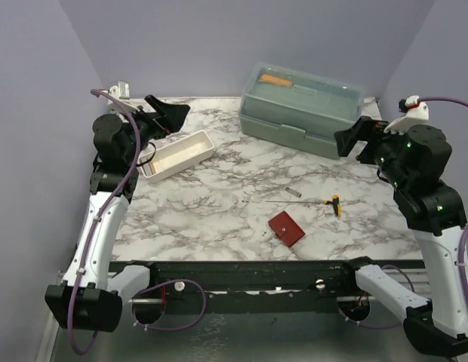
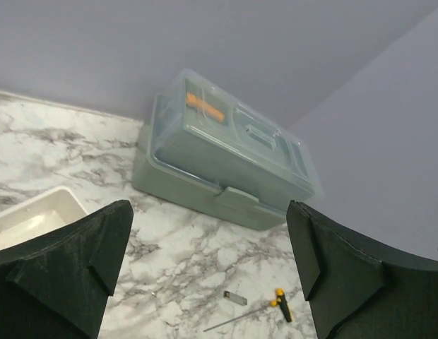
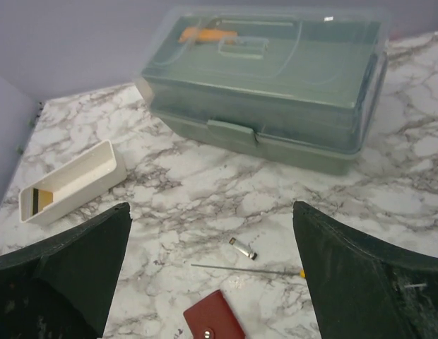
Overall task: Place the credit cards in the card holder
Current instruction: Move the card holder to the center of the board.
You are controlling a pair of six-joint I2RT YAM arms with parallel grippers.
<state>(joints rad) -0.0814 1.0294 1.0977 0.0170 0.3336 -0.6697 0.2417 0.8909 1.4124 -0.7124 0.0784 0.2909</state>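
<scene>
You have both grippers, left gripper (image 2: 208, 236) and right gripper (image 3: 210, 233), wide open.
The shut card holder (image 1: 286, 228) lies near a screwdriver (image 1: 335, 204), with the white tray (image 1: 198, 142) and green box (image 1: 302, 109) behind.

White arm links (image 1: 98, 234), black joint housings (image 1: 113, 137), purple cables (image 1: 133, 143), green lights (image 1: 438, 202) on right arm (image 1: 445, 253), black end effector fingers (image 2: 63, 272)

The bench (image 1: 219, 211) is white marble with grey veining. The card holder (image 1: 286, 228) is dark red. The tray (image 1: 176, 155) is white, and the card (image 3: 41, 200) in it shows dark and gold bands. The box (image 1: 302, 109) is pale green under a clear lid, with something orange (image 1: 277, 79) inside. The screwdriver (image 1: 335, 204) has a yellow-and-black handle. The left end effector (image 1: 167, 115) and right end effector (image 1: 355, 139) are black, the cables (image 1: 128, 136) purple, the walls (image 1: 241, 38) lavender.
</scene>
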